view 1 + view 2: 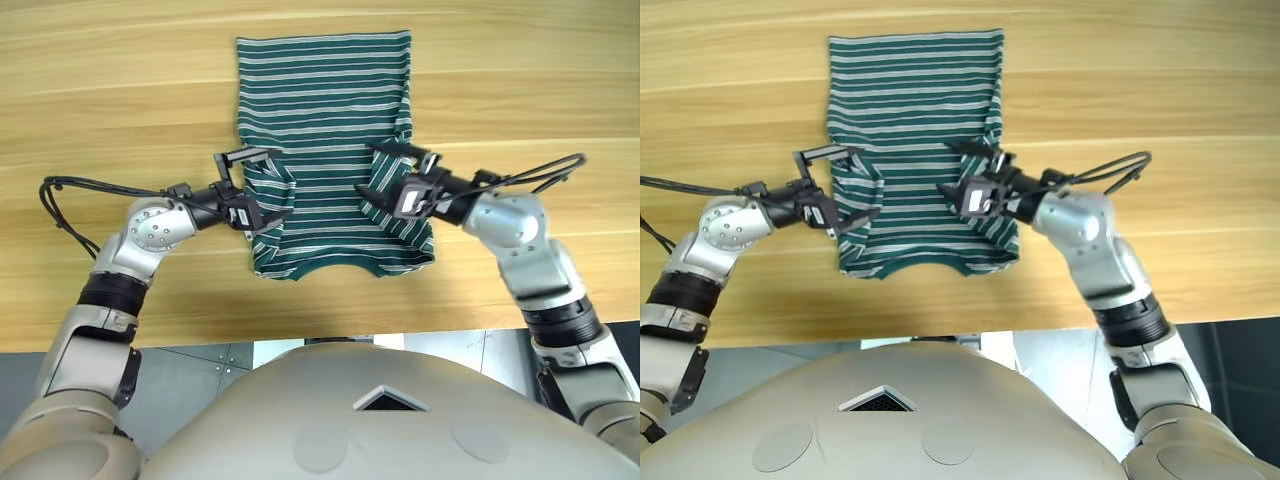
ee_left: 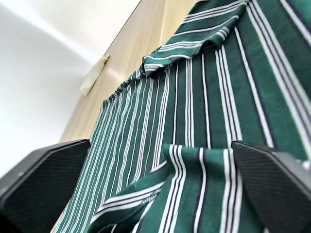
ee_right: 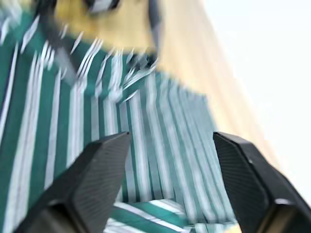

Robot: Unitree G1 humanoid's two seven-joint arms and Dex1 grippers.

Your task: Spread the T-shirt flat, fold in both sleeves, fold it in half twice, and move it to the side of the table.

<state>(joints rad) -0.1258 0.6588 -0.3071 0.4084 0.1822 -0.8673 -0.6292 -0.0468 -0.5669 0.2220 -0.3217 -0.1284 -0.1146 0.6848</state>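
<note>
A green T-shirt (image 1: pixel 325 120) with white stripes lies flat on the wooden table (image 1: pixel 100 90), collar toward me, both sleeves folded in over the body. My left gripper (image 1: pixel 268 186) hovers open over the shirt's left edge, above the folded left sleeve (image 2: pixel 194 194). My right gripper (image 1: pixel 378 170) hovers open over the right side, above the folded right sleeve (image 1: pixel 405 215). Neither holds any cloth. The right wrist view shows its two fingers (image 3: pixel 97 179) spread wide over the striped cloth (image 3: pixel 146 145).
Bare wood lies to the left and right of the shirt and beyond its far hem. The table's near edge (image 1: pixel 200 345) runs just below the collar. A small pale object (image 2: pixel 93 74) sits at the table's edge in the left wrist view.
</note>
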